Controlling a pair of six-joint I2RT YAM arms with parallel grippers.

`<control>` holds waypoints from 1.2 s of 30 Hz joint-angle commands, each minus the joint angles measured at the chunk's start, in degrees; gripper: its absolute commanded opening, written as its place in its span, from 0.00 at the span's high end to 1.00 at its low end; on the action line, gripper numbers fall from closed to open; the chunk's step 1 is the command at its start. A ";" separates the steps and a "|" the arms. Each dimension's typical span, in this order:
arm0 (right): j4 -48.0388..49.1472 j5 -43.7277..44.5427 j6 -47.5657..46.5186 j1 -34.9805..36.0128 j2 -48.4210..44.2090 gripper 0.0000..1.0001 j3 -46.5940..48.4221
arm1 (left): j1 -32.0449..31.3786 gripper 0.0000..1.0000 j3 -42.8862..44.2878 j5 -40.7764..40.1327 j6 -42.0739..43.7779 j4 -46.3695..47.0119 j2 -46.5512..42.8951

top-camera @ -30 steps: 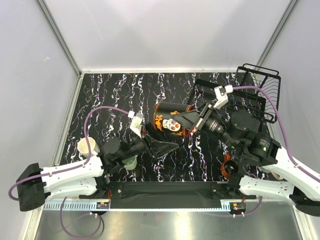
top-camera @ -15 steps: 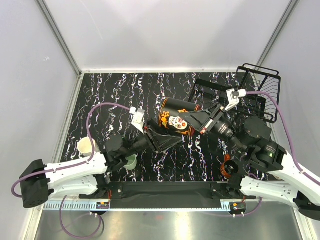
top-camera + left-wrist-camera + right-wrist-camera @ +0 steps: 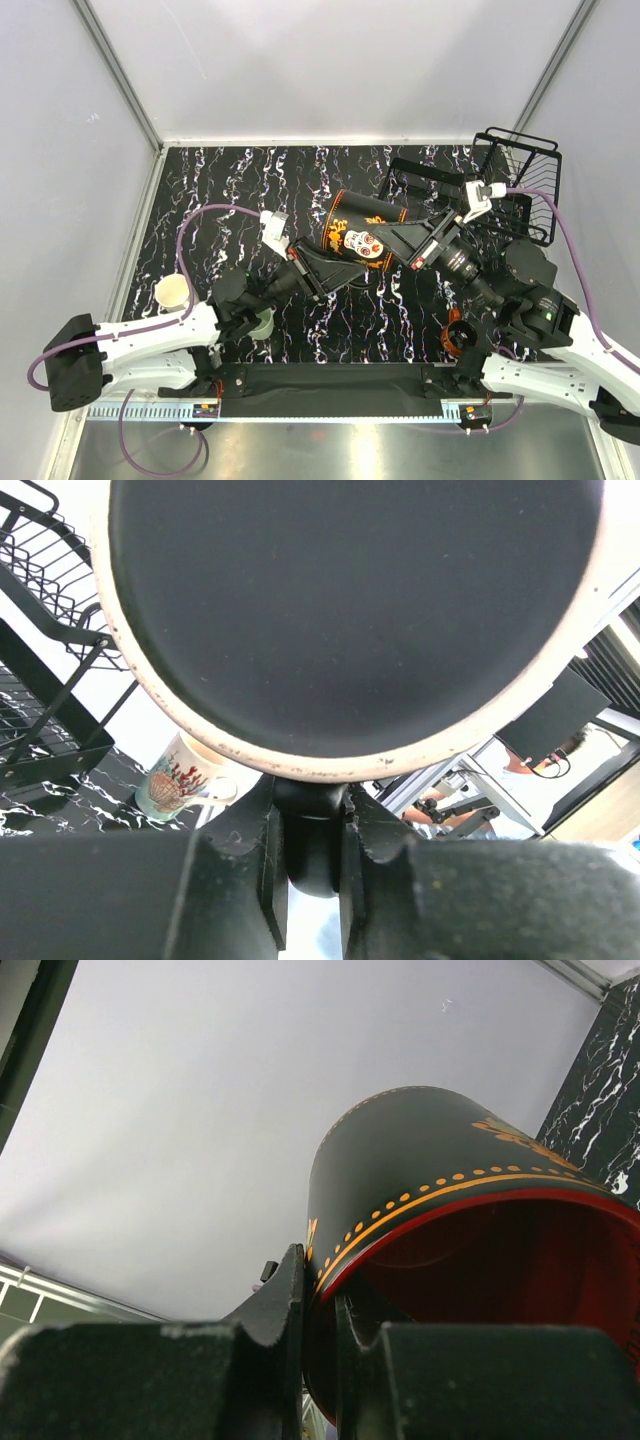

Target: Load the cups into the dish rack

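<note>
The black mug (image 3: 357,226) with a skull print is held in the air, tilted on its side, between both grippers. My left gripper (image 3: 358,268) is shut on its handle (image 3: 312,830). The mug's base (image 3: 350,610) fills the left wrist view. My right gripper (image 3: 388,234) is shut on the mug's rim (image 3: 330,1260), one finger outside and one inside the red interior (image 3: 500,1280). The dish rack (image 3: 522,170) stands at the far right and also shows in the left wrist view (image 3: 45,630). The cream-beige cup (image 3: 173,293) stands at left. The mint-green cup (image 3: 263,322) and the red cup (image 3: 457,336) are partly hidden under the arms.
The black marbled table (image 3: 220,190) is walled by grey panels on three sides. A pale mug with a red coral print (image 3: 178,780) stands beside the rack's foot. Purple cables loop over both arms.
My right gripper has raised the black mug a little. It stays shut on the rim, and my left gripper has just closed on the handle.
</note>
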 commanded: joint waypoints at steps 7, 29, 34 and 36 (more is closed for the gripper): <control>-5.56 0.31 1.40 0.31 -1.63 0.87 -1.59 | 0.34 1.00 5.63 -3.96 3.05 -0.86 -4.59; -4.26 2.16 4.03 0.31 -10.42 0.52 -12.31 | 1.57 1.00 -0.34 -5.97 0.24 0.61 -13.29; -7.49 2.95 3.95 0.31 -12.00 0.35 -12.05 | 1.57 1.00 1.75 -5.88 4.62 -8.47 -16.27; -9.43 3.39 3.95 0.40 -12.61 0.35 -11.44 | 1.66 1.00 2.82 -6.23 6.82 -12.63 -17.77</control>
